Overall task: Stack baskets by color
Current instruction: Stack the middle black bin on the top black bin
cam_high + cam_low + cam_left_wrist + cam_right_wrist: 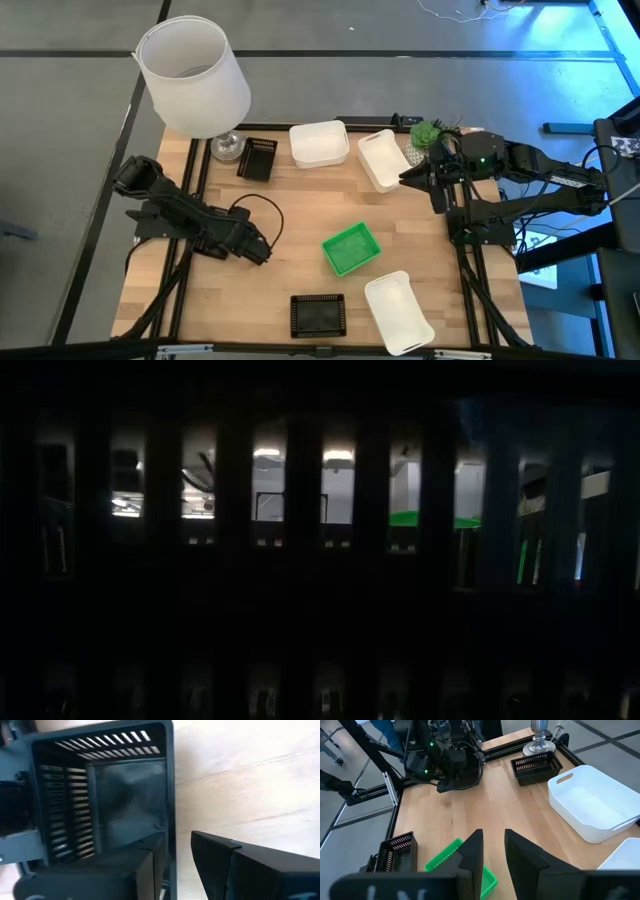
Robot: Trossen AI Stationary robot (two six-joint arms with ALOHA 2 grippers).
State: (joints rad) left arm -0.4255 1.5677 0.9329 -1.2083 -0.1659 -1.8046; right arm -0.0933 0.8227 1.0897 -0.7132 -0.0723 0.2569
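Hanging over the left of the counter [300, 200] with the left end effector [262, 250] parted, straddling one wall of a black mesh basket [125, 795], a sliver of wood showing beside that wall, no firm clamp to be seen. Waiting at the far right with the right end effector [405, 178] parted and holding nothing, just beside the angled white basket [382, 158] and the potted plant [428, 133]. Lying scattered: green basket [351, 248] mid-counter, near black basket [318, 314] and near white basket [398, 311] at the near edge, far white basket [319, 143] and far black basket [257, 158] by the lampshade [193, 75]; blocking the low view almost wholly, a dark slatted wall [300, 610].
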